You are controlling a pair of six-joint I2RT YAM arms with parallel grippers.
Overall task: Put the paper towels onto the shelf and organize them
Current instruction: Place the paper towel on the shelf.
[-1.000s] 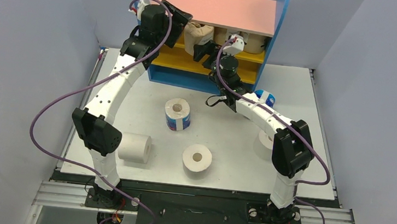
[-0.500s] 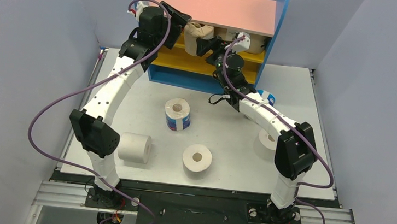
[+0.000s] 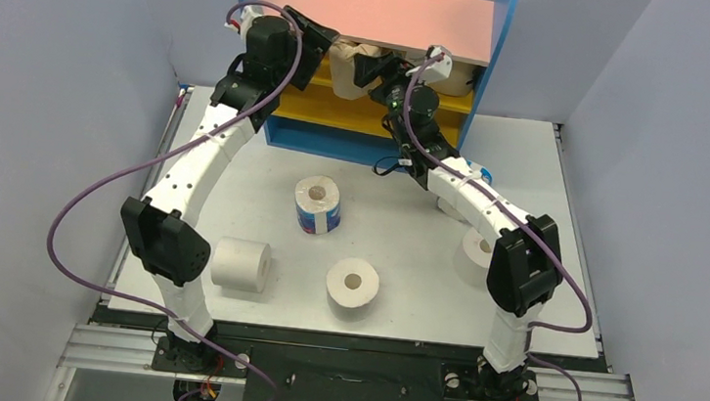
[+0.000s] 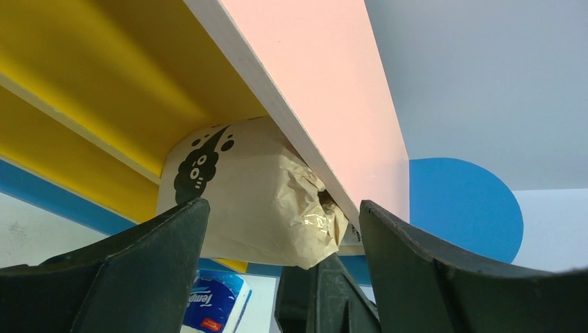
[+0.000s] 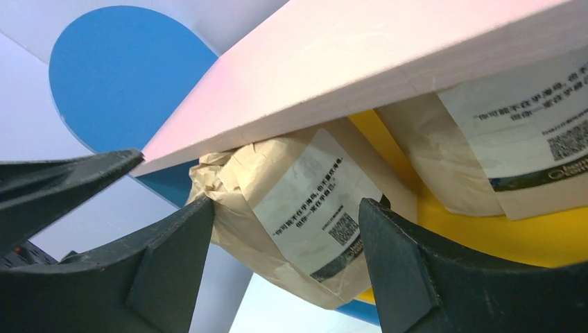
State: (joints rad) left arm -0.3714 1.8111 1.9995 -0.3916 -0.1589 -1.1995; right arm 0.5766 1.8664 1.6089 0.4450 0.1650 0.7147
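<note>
The shelf (image 3: 379, 11) stands at the back of the table. A tan-wrapped paper towel roll (image 3: 349, 62) lies on its upper yellow board under the pink top. My left gripper (image 3: 324, 48) is open at the roll's left side, and the roll (image 4: 256, 194) shows between its fingers. My right gripper (image 3: 383, 71) is open at the roll's right side. Its jaws straddle the roll (image 5: 298, 215), and one finger touches the crumpled wrapper end. A second tan roll (image 3: 456, 78) lies further right on the same board (image 5: 499, 139).
On the table stand a blue-and-white roll (image 3: 317, 204), a white roll on its side (image 3: 241, 264) and a white roll (image 3: 353, 284). Another blue-and-white roll (image 3: 473, 173) and a white roll (image 3: 474, 246) are partly hidden by the right arm.
My right gripper has moved up a little at the tan roll under the pink board. The left gripper has barely moved.
</note>
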